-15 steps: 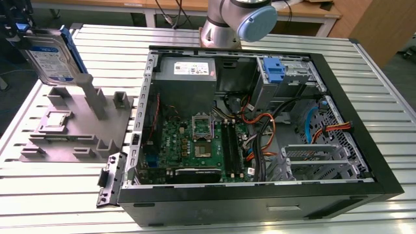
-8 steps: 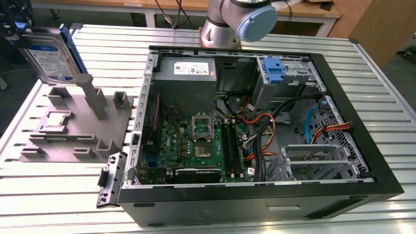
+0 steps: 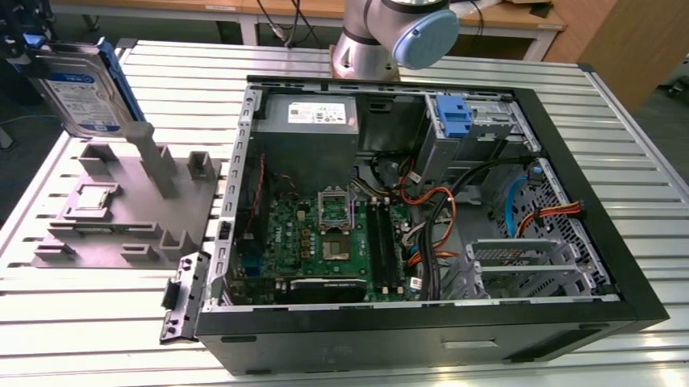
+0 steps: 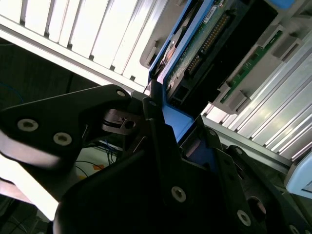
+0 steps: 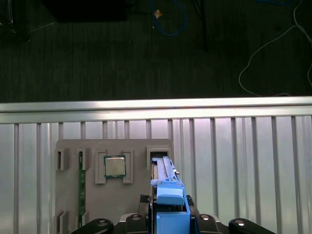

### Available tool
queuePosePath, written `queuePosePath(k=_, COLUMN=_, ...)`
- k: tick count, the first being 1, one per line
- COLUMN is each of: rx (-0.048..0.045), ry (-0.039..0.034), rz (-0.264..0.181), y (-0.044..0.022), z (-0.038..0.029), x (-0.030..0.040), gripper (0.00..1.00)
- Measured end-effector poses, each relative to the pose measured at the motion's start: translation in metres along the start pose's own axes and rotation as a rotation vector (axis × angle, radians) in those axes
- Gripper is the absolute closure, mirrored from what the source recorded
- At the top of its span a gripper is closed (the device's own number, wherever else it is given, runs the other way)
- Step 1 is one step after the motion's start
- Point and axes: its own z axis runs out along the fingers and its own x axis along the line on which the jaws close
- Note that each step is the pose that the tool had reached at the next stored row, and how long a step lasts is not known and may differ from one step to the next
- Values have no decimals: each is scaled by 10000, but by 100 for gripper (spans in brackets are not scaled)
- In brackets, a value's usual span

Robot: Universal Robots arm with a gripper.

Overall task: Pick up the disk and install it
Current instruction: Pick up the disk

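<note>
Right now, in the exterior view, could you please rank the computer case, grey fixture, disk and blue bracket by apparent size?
1. computer case
2. grey fixture
3. disk, held aloft, so nearness may enlarge it
4. blue bracket, clearly smallest

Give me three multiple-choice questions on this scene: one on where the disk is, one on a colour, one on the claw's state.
1. Where is the disk? A inside the computer case; B at the grey fixture plate; C on the floor.
2. What colour is its carrier? A red; B yellow; C blue.
3. The claw is: A shut on the disk; B open and empty; C gripping a cable.
Answers: B, it shows at the plate, outside the case; C, blue plastic frames it; A, the carrier sits clamped in both wrist views.
</note>
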Motion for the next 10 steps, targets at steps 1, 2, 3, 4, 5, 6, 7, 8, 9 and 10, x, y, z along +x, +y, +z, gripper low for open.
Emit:
queuePosePath(k=1, rx=-1, ry=1, rz=0, y=0, z=-4, x=0, gripper=63)
queuePosePath(k=2, rx=-1, ry=0, rz=0, y=0, z=-8, x=-1, gripper=63)
queuePosePath(k=3, rx=1, ry=0, rz=0, y=0, z=-11, x=-1, gripper=63)
queuePosePath(k=4, rx=0, ry=0, rz=0, y=0, z=-14, x=-1, gripper=63)
queuePosePath(k=5, rx=0, ry=0, rz=0, y=0, z=-18, x=-1, gripper=63)
queuePosePath(k=6, rx=0, ry=0, rz=-1, y=0, z=-20, x=-1, gripper=63)
queuePosePath(k=7, rx=0, ry=0, rz=0, y=1, z=-24, x=-1, gripper=63)
queuePosePath(k=8, rx=-1, ry=0, rz=0, y=1, z=-28, x=-1, gripper=63)
queuePosePath(k=9, rx=0, ry=0, rz=0, y=1, z=-30, x=-2, gripper=63)
queuePosePath(k=10, rx=-1, ry=0, rz=0, y=1, z=-34, x=-2, gripper=63)
